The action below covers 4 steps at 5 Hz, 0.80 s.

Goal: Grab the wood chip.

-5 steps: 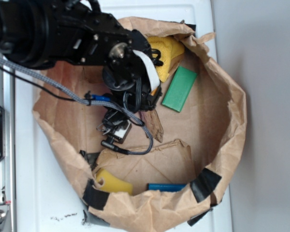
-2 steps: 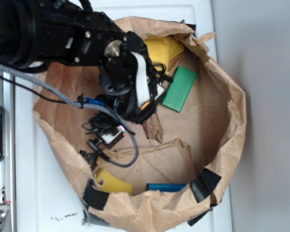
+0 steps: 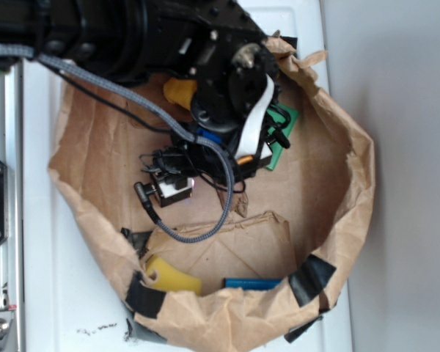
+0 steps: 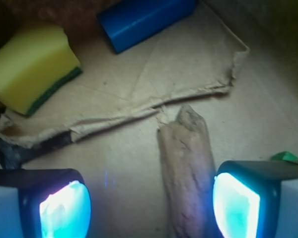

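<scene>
Brown bark-like wood chip (image 4: 186,168) lies flat on the paper floor (image 4: 124,163) of the bag; long axis runs from the lower wrist-view edge up toward the torn paper flap (image 4: 139,94), pointed end just short of it. No legible writing anywhere. Gripper (image 4: 150,203) jaws apart, chip between them, close against the right-hand pad (image 4: 236,206). Yellow sponge (image 4: 32,67) and blue block (image 4: 144,17) lie beyond the flap
</scene>
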### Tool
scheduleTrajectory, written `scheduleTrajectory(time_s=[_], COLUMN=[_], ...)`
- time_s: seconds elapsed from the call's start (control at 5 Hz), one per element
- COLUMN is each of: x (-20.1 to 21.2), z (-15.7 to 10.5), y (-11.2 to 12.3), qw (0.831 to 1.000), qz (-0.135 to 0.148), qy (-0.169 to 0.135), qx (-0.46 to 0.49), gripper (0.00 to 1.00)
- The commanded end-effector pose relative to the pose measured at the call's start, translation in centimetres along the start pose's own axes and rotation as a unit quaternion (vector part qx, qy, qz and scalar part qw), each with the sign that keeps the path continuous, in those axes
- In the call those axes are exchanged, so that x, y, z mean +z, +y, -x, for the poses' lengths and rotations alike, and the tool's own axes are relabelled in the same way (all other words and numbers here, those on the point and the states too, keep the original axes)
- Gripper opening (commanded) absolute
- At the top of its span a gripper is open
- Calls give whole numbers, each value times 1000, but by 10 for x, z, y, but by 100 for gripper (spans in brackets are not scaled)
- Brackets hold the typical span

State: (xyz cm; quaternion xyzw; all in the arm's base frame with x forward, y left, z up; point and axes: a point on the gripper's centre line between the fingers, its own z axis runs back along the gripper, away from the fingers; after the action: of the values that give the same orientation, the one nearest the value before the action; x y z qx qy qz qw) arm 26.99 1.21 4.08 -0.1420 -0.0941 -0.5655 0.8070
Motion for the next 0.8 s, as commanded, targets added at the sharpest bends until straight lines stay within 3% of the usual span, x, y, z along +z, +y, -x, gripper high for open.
scheduleTrajectory(time_s=[0.0,0.4,0.6], x=[-2,-36,-51], z=[-16,-4,3], y=[2,8,11], qw=[999,998,997], qz=[-35,-48,-56], qy=[6,26,27], qx=[-13,-23,-34], gripper=[100,100,0])
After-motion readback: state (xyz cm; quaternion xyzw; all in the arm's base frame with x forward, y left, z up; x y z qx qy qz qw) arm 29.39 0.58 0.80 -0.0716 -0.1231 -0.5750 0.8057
